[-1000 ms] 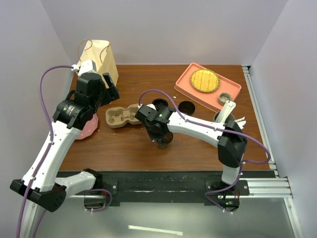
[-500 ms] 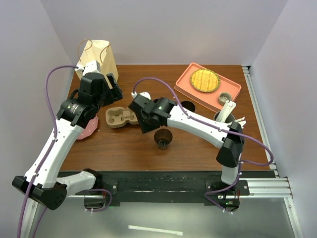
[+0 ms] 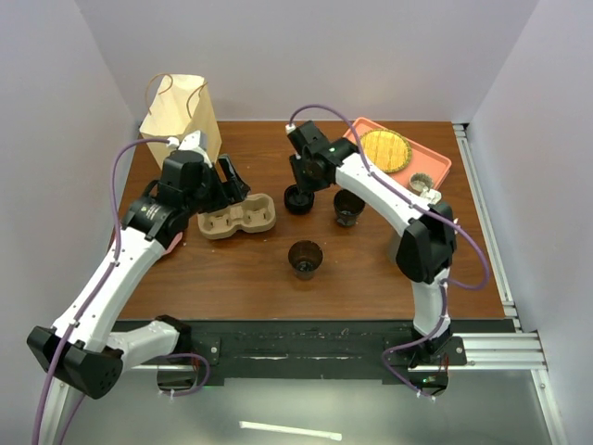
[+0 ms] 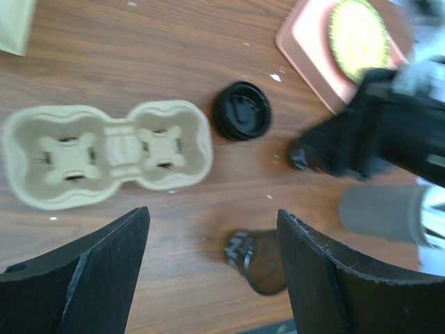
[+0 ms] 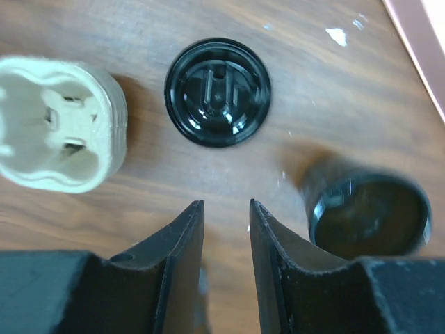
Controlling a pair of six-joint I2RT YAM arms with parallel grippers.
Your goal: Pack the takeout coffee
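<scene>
One takeout coffee cup [image 3: 306, 258], black and lidless, stands upright mid-table; in the left wrist view this cup [image 4: 261, 261] lies below and between my fingers. A second lidless black cup [image 3: 349, 206] [image 5: 368, 209] stands further back. A round black lid [image 3: 298, 198] [image 5: 217, 90] [image 4: 242, 120] lies flat on the table beside the tan carrier [image 3: 236, 215] [image 4: 104, 153] [image 5: 59, 125]. My right gripper [image 3: 302, 184] [image 5: 226, 205] is moving high above the lid, open a little, holding nothing. My left gripper [image 3: 230, 178] [image 4: 212, 223] hangs wide open above the carrier.
A paper bag [image 3: 181, 111] stands at the back left. A pink tray [image 3: 435, 171] with a yellow round item [image 3: 384, 150] sits back right. A grey cup [image 4: 382, 212] stands near the right arm. A pink plate [image 3: 171, 243] shows under the left arm.
My right gripper opened, left the black cup standing mid-table and moved back over the lid. My left gripper shifted right, over the carrier.
</scene>
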